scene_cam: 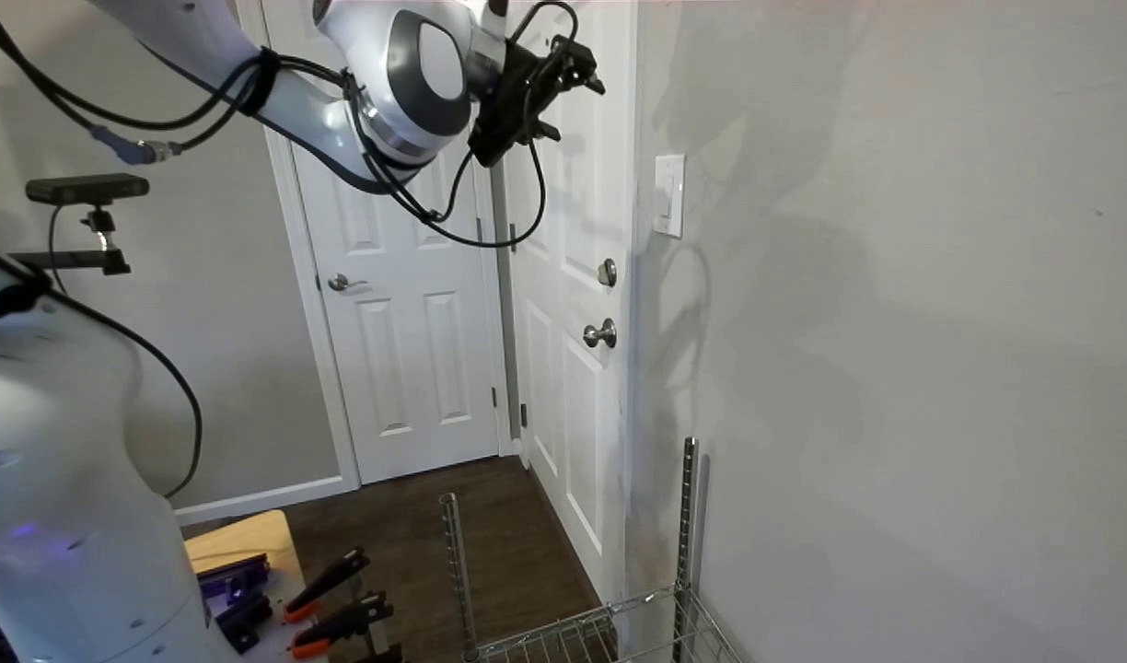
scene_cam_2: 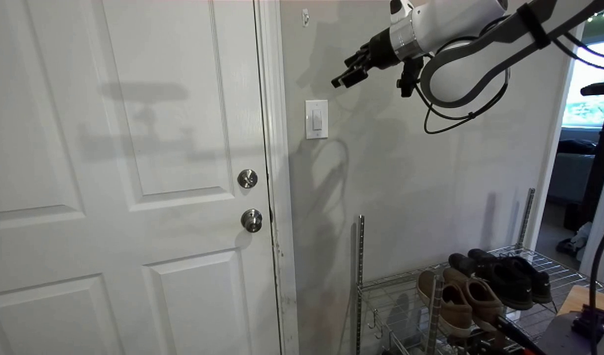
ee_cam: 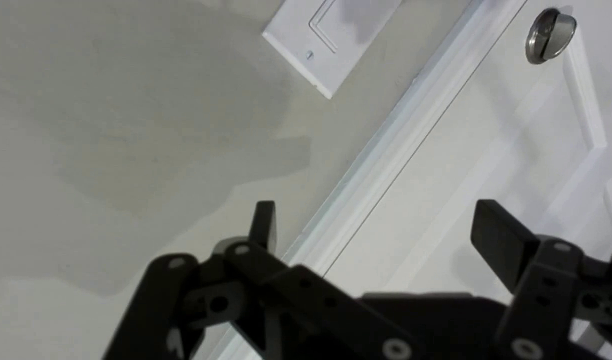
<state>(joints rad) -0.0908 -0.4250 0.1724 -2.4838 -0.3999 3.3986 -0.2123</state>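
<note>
grey wall (scene_cam: 895, 387) by a door (scene_cam_2: 183, 231), gripper (ee_cam: 376, 212) bare

its fingers (ee_cam: 503, 245) stand wide apart, nothing between them, near the switch (scene_cam_2: 317, 120) but not touching it. the switch sits on the wall just beside the frame (scene_cam_2: 275, 98), presumably handy on entering. shoes (scene_cam_2: 504, 283) sit on the rack (scene_cam_2: 434, 315), perhaps kept near the door for going out. a strap (scene_cam: 265, 81) ties cables (scene_cam: 13, 55) to the arm (scene_cam: 191, 46), likely against snags.

1. Exterior views: moderate indoor light; soft, overlapping shadows on the wall (scene_cam: 923, 387).
2. Window (scene_cam_2: 589, 93): bright, washed out by daylight; detail beyond not legible.
3. Door (scene_cam_2: 134, 231): broad, faint shadow across upper panels; glints on the metal knob (scene_cam_2: 251, 220).
4. Arm base (scene_cam: 75, 497): small violet reflections on the white surface.
5. Wrist view: greyish, low contrast; shadow crosses the light switch (ee_cam: 331, 47); gripper fingers (ee_cam: 503, 245) slightly soft-edged.
</note>
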